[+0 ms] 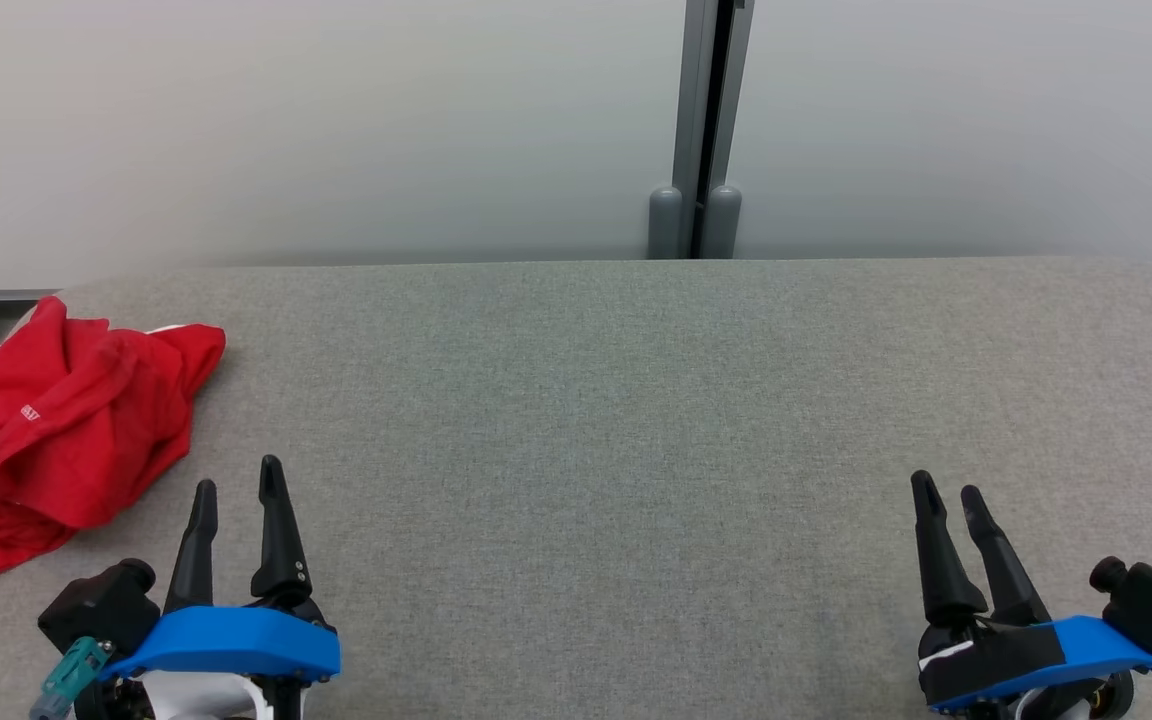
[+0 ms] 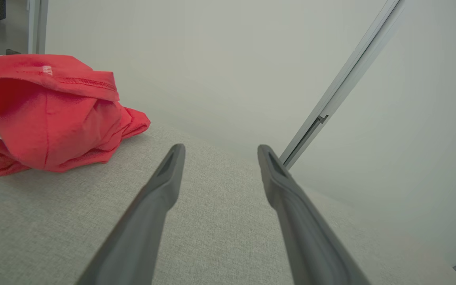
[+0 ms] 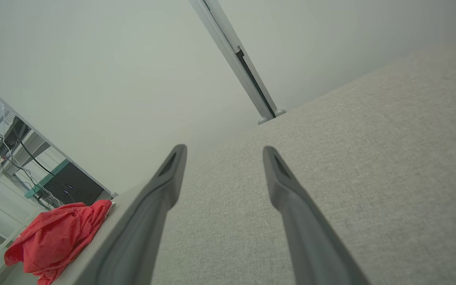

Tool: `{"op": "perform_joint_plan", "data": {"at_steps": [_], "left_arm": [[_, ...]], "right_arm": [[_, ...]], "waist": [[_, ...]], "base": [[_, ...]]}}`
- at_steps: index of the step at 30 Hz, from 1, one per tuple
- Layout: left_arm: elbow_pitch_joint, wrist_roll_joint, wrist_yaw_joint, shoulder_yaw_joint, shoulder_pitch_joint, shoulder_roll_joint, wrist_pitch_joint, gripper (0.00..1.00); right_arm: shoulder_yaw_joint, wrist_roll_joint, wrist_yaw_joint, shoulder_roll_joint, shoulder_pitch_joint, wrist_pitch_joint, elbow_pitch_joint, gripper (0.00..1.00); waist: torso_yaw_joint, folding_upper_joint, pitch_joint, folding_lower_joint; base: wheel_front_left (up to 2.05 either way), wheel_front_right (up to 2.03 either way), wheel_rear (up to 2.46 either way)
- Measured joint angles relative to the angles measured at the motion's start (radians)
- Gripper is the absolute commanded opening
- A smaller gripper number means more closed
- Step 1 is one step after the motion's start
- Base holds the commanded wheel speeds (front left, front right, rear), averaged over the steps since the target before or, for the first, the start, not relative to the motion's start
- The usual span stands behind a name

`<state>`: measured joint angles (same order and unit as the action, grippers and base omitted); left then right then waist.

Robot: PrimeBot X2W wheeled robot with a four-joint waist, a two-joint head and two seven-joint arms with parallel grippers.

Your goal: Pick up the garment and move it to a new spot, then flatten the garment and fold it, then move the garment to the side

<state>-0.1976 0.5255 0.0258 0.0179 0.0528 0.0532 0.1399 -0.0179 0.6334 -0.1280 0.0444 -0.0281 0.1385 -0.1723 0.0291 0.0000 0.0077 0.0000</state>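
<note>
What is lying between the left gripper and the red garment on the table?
Nothing: only a bare strip of the grey fabric tabletop separates the left gripper from the red garment, as the head view shows.

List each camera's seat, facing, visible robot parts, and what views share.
Head view: on the head, facing forward and down at the table and wall; left jaws lower left, right jaws lower right, both open.
Left wrist view: on the left wrist, facing along the left jaws over the table; garment upper left.
Right wrist view: on the right wrist, facing along the right jaws; garment lower left.
Shared: all three show the red garment on the table's left end.
</note>
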Motion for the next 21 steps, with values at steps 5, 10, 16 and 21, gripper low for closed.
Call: {"op": "perform_joint_plan", "data": {"at_steps": [5,10,16,21], "left_arm": [[-0.007,-0.058,-0.008,0.011,-0.003,0.004,0.013,1.00],[-0.013,-0.108,-0.017,0.021,-0.005,0.005,0.025,1.00],[-0.016,-0.155,-0.021,0.026,-0.005,0.006,0.038,1.00],[-0.019,-0.202,-0.026,0.030,-0.006,0.008,0.048,1.00]], "right_arm": [[-0.004,-0.055,-0.001,0.000,0.002,0.013,-0.003,1.00],[-0.004,-0.110,-0.001,0.000,0.010,0.024,-0.007,1.00],[-0.003,-0.163,-0.001,0.001,0.011,0.039,-0.009,1.00],[0.007,-0.216,-0.001,0.001,0.013,0.049,-0.010,1.00]], "waist": [[0.002,0.0000,0.001,0.0000],[0.004,0.0000,0.000,0.0000],[0.007,0.0000,0.000,0.0000],[0.010,0.0000,0.000,0.0000]], "base": [[0.00,0.00,0.00],[0.00,0.00,0.00],[0.00,0.00,0.00],[0.00,0.00,0.00]]}}
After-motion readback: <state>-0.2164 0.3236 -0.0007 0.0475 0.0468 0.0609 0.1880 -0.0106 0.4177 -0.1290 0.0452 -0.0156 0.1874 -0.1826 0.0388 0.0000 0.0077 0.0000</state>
